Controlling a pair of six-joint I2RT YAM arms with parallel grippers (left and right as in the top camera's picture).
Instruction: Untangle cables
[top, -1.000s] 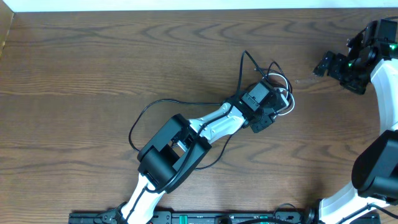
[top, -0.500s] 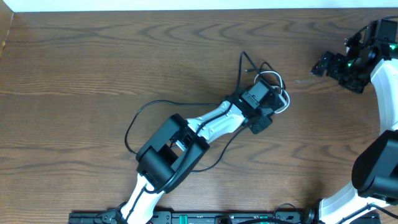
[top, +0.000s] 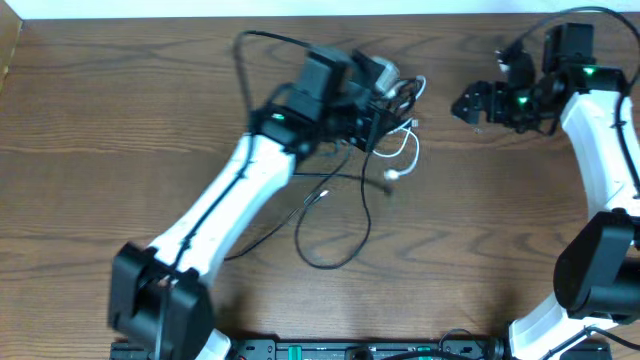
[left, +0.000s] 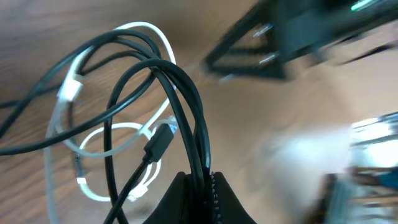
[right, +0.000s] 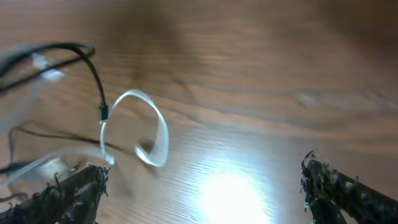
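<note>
Left gripper (left: 198, 190) seems clamped on the black cables (left: 186, 106) — the view is blurred — at the far centre. White cable (top: 411, 152) lies near, left of the right gripper (top: 466, 104), whose fingers stand apart.

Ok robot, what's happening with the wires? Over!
Left gripper shut on the black cables. Right gripper open, empty, off to the side. White cable tangled in the black loops. Nothing in the way.

no legible text, labels, brands or numbers in any view, wrist views blurred
</note>
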